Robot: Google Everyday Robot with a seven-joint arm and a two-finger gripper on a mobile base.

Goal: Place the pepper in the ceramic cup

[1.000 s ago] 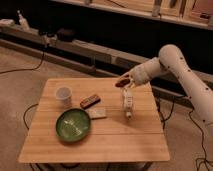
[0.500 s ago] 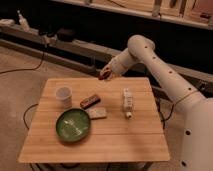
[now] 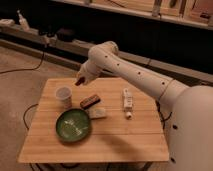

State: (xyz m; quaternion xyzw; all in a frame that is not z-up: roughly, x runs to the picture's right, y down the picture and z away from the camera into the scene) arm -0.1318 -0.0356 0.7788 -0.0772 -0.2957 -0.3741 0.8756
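Since half a second ago the arm [image 3: 135,70] has swung further to the left over the table, and the gripper [image 3: 80,80] now hangs above the far left part of the tabletop, no longer over the middle of the far edge. It is near the ceramic cup [image 3: 63,97], a little behind it and to its right, and higher than the rim. The fingers are closed on the pepper [image 3: 79,81], which shows as a small reddish-orange tip at the end of the gripper. The pepper is in the air and does not touch the cup or the wood.

The ceramic cup stands upright on the wooden table [image 3: 125,135], close to the left edge and in the far half of the tabletop. Just to its right, toward the centre, lies a flat brown bar [image 3: 90,102], turned at an angle. Near the front side of the bar lies a small pale block [image 3: 98,113], and it touches or almost touches the rim of the green plate [image 3: 73,125]. The plate lies in the left half, nearer the front edge than the cup. In the right half, well apart from the plate, a white bottle [image 3: 128,101] lies on its side, with its length running from the far edge toward the front edge.
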